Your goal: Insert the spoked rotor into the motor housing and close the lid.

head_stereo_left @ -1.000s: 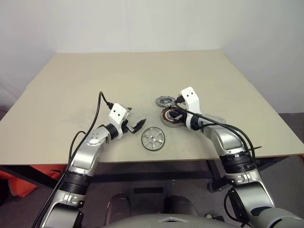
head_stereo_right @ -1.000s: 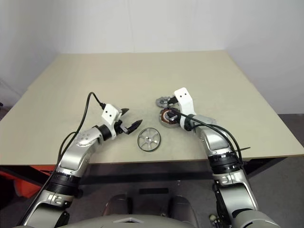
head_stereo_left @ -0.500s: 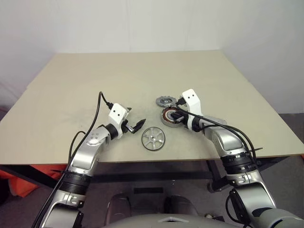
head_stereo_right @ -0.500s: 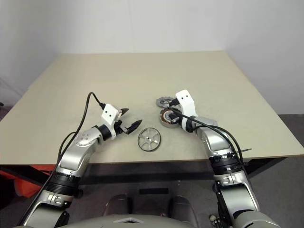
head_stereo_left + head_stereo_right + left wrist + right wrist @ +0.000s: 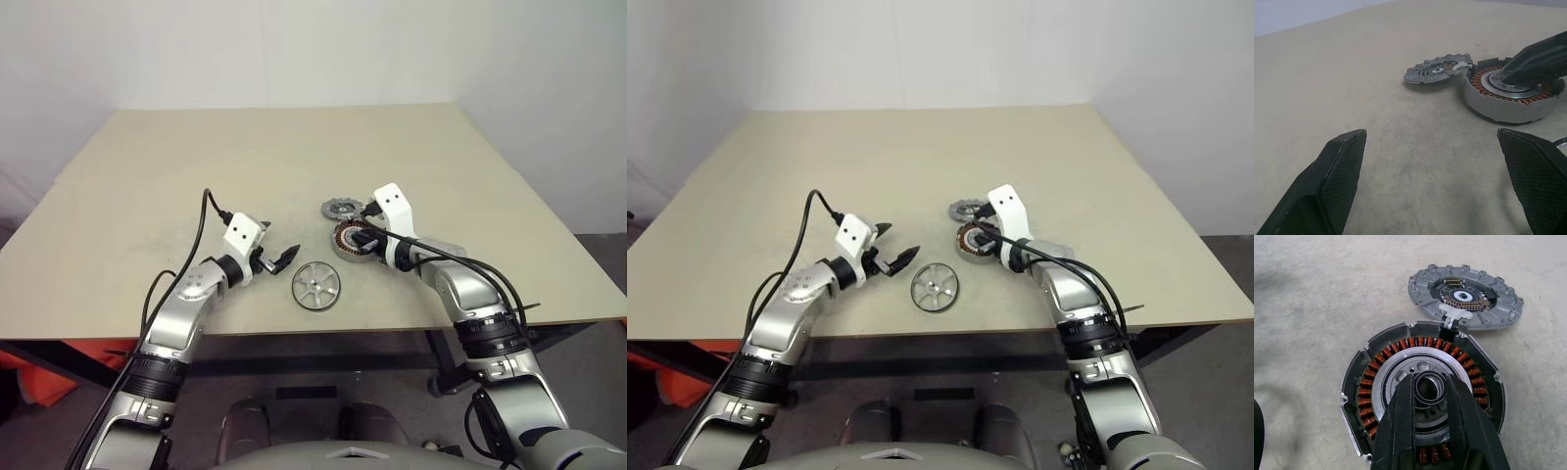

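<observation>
Between the wide-spread jaws of the left gripper (image 5: pixel 1432 181) lies bare table (image 5: pixel 1352 73), an unblocked lane ahead. Beyond it, toward its right finger, the motor housing (image 5: pixel 1513 100) and the touching lid (image 5: pixel 1437 73) stand in the way. The right gripper (image 5: pixel 1430 396) straddles the housing's centre hub.

- The motor housing (image 5: pixel 1422 404) has a grey outer shell, a ring of reddish copper windings and a silver centre with a dark bore between the black fingers (image 5: pixel 1400 431).
- The lid (image 5: pixel 1465 296) is grey with a notched edge and a dark middle.
- The spoked rotor (image 5: pixel 316 286) is silver-grey with thin spokes and a dark rim.
- The table (image 5: pixel 196 166) is plain beige.
- The left gripper's pads (image 5: pixel 1337 171) are black with a fine mesh texture.
</observation>
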Robot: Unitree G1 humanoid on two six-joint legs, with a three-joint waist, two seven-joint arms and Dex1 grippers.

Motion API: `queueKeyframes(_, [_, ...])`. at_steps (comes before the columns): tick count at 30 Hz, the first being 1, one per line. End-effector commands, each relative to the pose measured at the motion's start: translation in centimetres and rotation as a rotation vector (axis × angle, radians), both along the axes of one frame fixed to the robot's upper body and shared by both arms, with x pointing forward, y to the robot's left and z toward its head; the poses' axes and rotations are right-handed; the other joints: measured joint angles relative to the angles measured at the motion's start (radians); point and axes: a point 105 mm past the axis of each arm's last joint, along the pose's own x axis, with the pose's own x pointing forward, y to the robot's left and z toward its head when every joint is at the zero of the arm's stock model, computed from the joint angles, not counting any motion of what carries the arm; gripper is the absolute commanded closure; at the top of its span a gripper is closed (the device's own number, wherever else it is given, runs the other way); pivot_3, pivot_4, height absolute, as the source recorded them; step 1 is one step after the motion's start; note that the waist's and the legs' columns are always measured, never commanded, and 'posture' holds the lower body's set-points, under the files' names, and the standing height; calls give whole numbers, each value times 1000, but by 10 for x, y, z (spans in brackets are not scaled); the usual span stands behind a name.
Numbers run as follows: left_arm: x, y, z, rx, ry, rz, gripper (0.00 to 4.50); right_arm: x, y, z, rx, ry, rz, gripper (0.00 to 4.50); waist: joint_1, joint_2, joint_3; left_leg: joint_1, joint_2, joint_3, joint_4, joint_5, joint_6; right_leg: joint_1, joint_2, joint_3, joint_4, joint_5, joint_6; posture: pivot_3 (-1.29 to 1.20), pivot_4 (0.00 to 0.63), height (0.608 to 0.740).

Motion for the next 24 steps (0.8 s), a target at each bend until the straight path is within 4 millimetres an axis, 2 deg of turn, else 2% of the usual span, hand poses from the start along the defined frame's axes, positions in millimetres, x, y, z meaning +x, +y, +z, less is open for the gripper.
queueKeyframes(1, [2, 4, 14, -3, -59, 14, 0, 3, 5, 13, -7, -53, 20, 2892, 0, 0, 0, 0, 0, 0, 0, 0, 0, 0, 0, 0, 0, 0, 0, 0, 0, 740])
queueKeyframes(9, [2, 3, 13, -2, -57, 14, 0, 8, 2, 25, -1, -93, 3, 153, 2, 0, 0, 0, 0, 0, 0, 0, 0, 0, 0, 0, 0, 0, 0, 0, 0, 740])
queueKeyframes(10, [2, 3, 13, -3, -56, 14, 0, 8, 1, 26, 2, -97, 0, 66, 2, 0, 0, 0, 0, 0, 0, 0, 0, 0, 0, 0, 0, 0, 0, 0, 0, 740])
queueKeyframes(17, [2, 2, 11, 0, -54, 10, 0, 15, -4, 33, 29, -127, -48, 66, 2, 0, 0, 0, 0, 0, 0, 0, 0, 0, 0, 0, 0, 0, 0, 0, 0, 740])
queueKeyframes(20, [2, 2, 11, 2, -53, 9, 0, 18, -9, 34, 31, -137, -71, 968, 2, 0, 0, 0, 0, 0, 0, 0, 0, 0, 0, 0, 0, 0, 0, 0, 0, 740])
queueKeyframes(24, [2, 3, 10, 4, -52, 9, 0, 19, -9, 33, 32, -138, -73, 2438, 2, 0, 0, 0, 0, 0, 0, 0, 0, 0, 0, 0, 0, 0, 0, 0, 0, 740])
